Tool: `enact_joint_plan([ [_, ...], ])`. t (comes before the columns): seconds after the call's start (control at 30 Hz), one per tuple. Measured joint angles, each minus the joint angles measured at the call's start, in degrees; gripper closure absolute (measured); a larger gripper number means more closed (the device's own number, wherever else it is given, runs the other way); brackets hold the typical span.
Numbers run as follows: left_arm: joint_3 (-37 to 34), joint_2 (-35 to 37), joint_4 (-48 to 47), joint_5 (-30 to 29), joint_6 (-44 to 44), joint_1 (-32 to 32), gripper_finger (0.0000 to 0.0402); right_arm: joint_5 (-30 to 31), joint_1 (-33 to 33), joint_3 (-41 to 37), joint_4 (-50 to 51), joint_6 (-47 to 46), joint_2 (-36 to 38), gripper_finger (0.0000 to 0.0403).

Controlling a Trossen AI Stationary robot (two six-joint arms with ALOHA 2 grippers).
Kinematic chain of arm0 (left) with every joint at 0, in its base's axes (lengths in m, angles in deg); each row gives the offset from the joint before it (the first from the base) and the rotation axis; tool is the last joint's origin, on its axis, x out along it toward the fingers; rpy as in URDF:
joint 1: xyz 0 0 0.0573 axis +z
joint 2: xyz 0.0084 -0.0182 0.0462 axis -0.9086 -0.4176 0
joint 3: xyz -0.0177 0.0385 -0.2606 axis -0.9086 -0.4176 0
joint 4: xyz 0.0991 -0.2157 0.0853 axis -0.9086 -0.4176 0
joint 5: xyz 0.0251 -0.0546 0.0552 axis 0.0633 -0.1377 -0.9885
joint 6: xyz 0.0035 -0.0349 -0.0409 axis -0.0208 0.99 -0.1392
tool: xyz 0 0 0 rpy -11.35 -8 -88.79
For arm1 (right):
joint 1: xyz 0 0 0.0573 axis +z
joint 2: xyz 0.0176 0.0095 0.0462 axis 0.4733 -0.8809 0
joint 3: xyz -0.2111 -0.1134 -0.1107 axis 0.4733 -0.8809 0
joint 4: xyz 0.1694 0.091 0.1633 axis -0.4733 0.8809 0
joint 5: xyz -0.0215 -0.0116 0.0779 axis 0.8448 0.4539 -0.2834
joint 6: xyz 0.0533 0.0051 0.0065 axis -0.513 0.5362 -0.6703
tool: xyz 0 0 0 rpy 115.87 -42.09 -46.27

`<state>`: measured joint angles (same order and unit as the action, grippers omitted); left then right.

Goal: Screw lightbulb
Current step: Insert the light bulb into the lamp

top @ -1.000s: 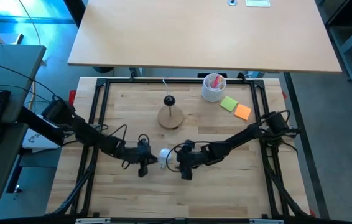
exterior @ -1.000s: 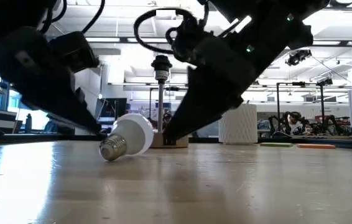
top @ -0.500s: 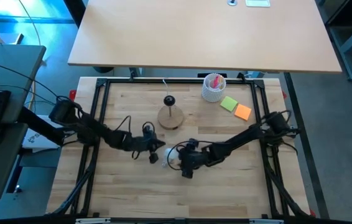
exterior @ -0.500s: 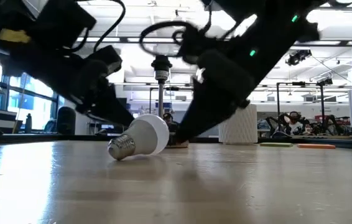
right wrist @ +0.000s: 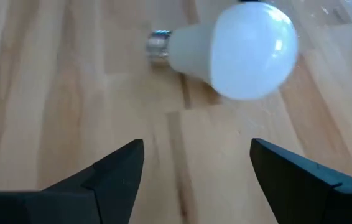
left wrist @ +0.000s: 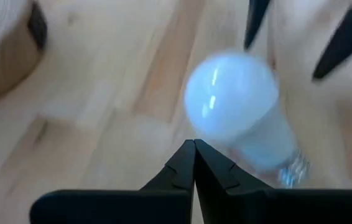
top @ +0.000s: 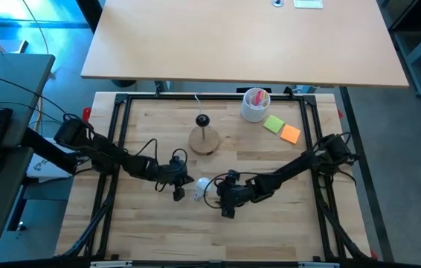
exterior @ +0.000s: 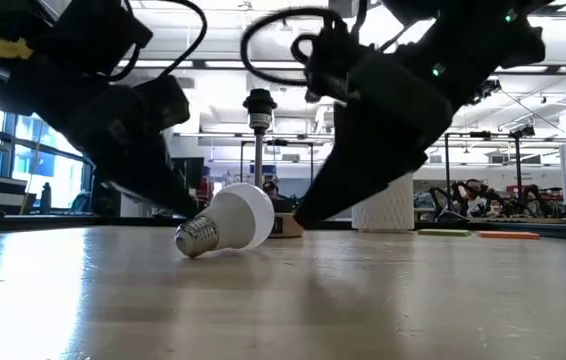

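The white lightbulb (top: pixel 201 185) lies on its side on the wooden table, its silvery screw base (exterior: pixel 192 238) toward the near left. My left gripper (top: pixel 180 192) is shut, just left of the bulb, its tips (left wrist: pixel 194 146) close beside the bulb (left wrist: pixel 235 106). My right gripper (top: pixel 222 196) is open and empty just right of the bulb, with the bulb (right wrist: pixel 238 50) ahead of its spread fingers (right wrist: pixel 194 152). The wooden disc stand (top: pixel 204 140) with its black socket (top: pixel 203 119) stands farther back. My left gripper's shut fingertips (left wrist: pixel 188 155) stand right beside the bulb's round head. I cannot tell whether they touch it. The bulb rests on the table.
A white ribbed cup with pink contents (top: pixel 255 104) stands at the back right, with a green note (top: pixel 273 123) and an orange note (top: pixel 290 134) beside it. Bare wood (top: pixel 195 231) lies near the front edge.
My left gripper has moved toward the table's back edge, up to the bulb. The bulb has shifted a little to the right along the table, still lying on its side. My right gripper has drawn back a little toward the right and near edge.
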<state>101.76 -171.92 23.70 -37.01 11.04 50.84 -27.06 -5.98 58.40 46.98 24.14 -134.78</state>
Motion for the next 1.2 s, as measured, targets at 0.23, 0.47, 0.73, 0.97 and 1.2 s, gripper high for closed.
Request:
enact_joint_plan([
  [0.23, 2.4, -3.4, 8.6, 6.8, -4.8, 5.0, 0.0401, 4.5, 2.5, 0.1, 2.9, -0.7, 3.8, 0.0110],
  [0.47, 8.6, -3.4, 2.5, 11.5, -11.9, 7.9, 0.0402, 8.9, 4.8, 0.1, 6.6, -1.5, 7.5, 0.0110],
  [0.73, 11.7, 3.7, -13.4, 11.8, -15.5, -2.3, 0.0401, 9.2, 6.1, -1.0, -0.1, -1.5, 4.4, 0.0110],
  [0.97, 11.4, 2.0, -10.2, 13.3, -8.4, -14.3, 0.0401, 4.1, 4.9, -4.5, -18.5, 3.9, -0.8, 0.0110],
  [1.2, 11.8, -4.9, -6.4, 2.6, -5.9, -15.9, 0.0401, 0.0, 3.6, -4.5, -22.2, 4.9, -3.3, 0.0110],
])
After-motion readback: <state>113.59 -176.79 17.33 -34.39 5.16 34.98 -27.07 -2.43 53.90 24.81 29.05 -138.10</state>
